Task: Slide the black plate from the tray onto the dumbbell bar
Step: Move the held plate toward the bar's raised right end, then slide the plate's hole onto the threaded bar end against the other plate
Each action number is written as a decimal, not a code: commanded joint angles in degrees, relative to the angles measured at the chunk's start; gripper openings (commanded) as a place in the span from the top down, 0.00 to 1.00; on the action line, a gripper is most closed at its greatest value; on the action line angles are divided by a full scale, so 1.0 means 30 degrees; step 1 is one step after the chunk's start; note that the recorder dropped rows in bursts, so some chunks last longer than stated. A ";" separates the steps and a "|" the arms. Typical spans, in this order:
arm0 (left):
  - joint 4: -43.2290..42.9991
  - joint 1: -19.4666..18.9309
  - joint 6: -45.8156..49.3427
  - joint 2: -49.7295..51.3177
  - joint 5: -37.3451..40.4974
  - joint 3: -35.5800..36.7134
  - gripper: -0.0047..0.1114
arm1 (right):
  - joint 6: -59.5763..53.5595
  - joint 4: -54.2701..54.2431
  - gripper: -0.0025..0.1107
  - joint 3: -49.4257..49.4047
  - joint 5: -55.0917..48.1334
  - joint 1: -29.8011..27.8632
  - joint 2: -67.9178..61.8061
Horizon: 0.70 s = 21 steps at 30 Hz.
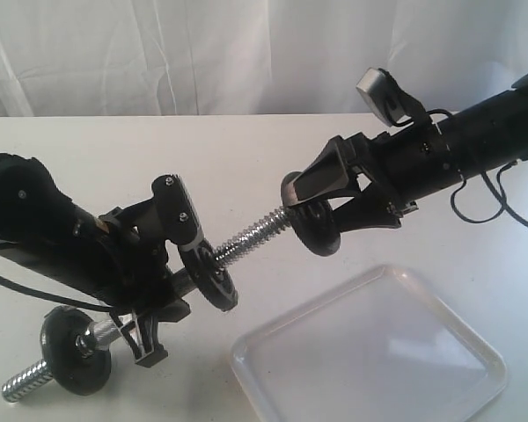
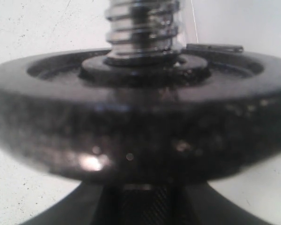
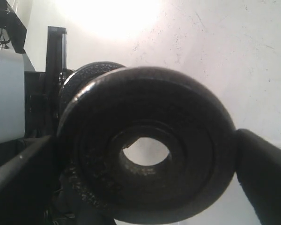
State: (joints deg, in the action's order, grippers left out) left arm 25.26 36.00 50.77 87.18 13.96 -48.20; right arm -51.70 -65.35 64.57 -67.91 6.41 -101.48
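Observation:
My right gripper (image 1: 312,220) is shut on the black plate (image 1: 319,230), gripping its rim and holding it on edge in the air above the table. The plate (image 3: 192,122) fills the right wrist view, and only white surface shows through its centre hole. The threaded tip of the dumbbell bar (image 1: 251,236) reaches right up to this plate. My left gripper (image 1: 158,281) is shut on the bar's knurled middle (image 2: 145,206), holding it slanted. A second plate (image 1: 209,277) (image 2: 140,117) sits on the bar just past the left fingers. The white tray (image 1: 458,387) lies empty at the front right.
Another black plate (image 1: 75,347) sits on the bar's lower end, close to the table at the front left. A white curtain (image 1: 246,53) hangs behind the white table (image 1: 246,149). The right arm's cable (image 1: 497,207) loops over the table at the right.

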 commanded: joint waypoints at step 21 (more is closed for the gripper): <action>0.0925 0.0033 0.0132 -0.1084 -0.1203 -0.0489 0.96 | -0.1160 -0.1340 0.98 0.0536 -0.0686 0.1287 -0.0079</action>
State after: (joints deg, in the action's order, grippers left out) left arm 24.34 35.89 51.25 87.05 14.92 -47.71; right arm -53.83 -65.61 65.51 -67.70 10.21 -102.11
